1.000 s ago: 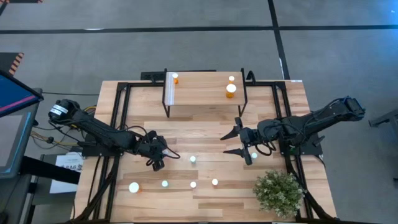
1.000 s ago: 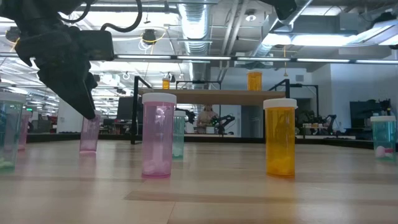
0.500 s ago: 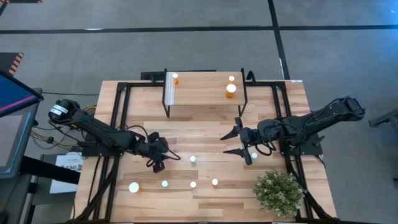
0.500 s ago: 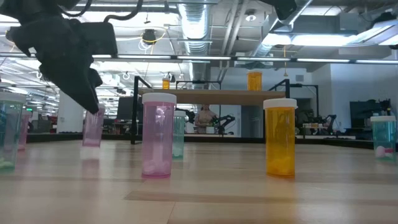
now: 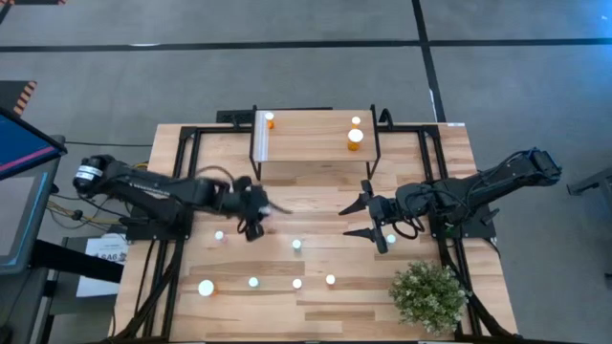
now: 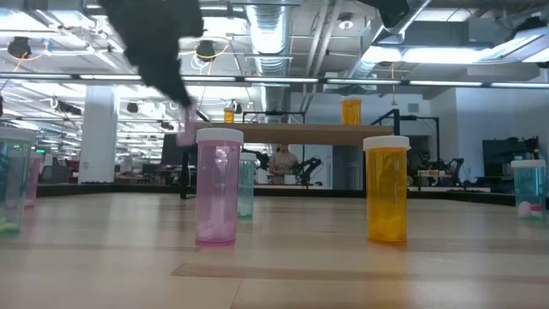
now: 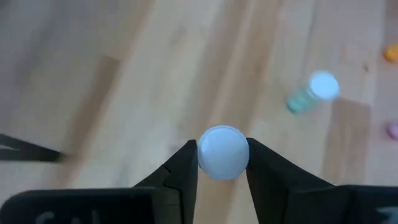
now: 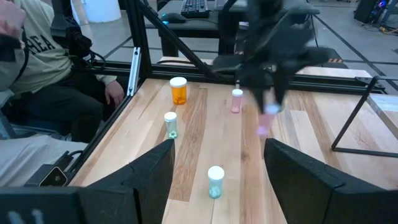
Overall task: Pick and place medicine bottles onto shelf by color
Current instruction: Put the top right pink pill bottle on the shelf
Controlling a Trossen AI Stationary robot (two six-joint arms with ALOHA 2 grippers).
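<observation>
The shelf [image 5: 316, 132] stands at the table's far edge and carries three orange bottles [image 5: 355, 137]. The left gripper [image 5: 254, 218] is raised above the table in front of the shelf, fingers [image 7: 182, 171] clamped on a pink bottle [image 7: 223, 152] by its white cap, while the right gripper [image 5: 361, 218] waits with fingers spread near the potted plant [image 5: 428, 295]. The remaining bottles [image 5: 296, 246] stand scattered on the tabletop [image 5: 316, 196].
</observation>
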